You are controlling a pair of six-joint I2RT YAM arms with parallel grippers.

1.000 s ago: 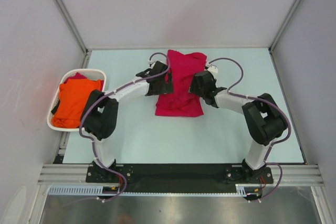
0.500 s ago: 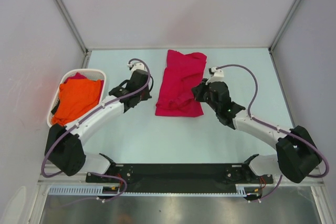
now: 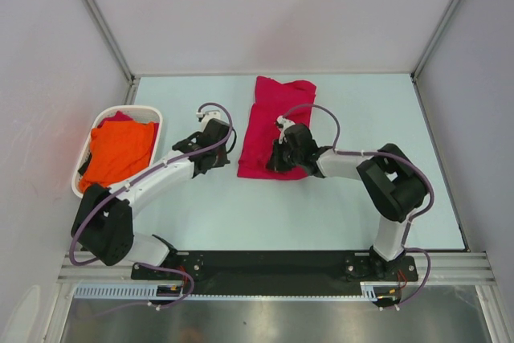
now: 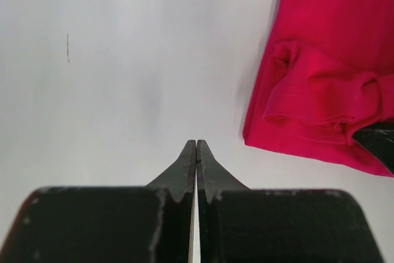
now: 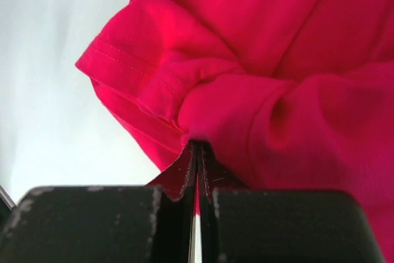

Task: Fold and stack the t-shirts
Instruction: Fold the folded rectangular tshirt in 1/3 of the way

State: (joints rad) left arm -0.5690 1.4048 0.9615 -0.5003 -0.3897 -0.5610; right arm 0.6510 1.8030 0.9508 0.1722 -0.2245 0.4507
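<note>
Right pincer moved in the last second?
Yes. Right pincer went left, toward the basket, from the red shirt's right edge to its near end.

Pale mint counter (image 3: 201, 214); plain grey-white walls (image 3: 273, 14) behind and either side of counter; aluminium rail (image 3: 104, 264) along counter's near edge; even light.

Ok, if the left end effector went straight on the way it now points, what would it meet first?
Probably the bare table; the left end effector aims beside the crimson t-shirt, not at it, though depth is unclear.
</note>
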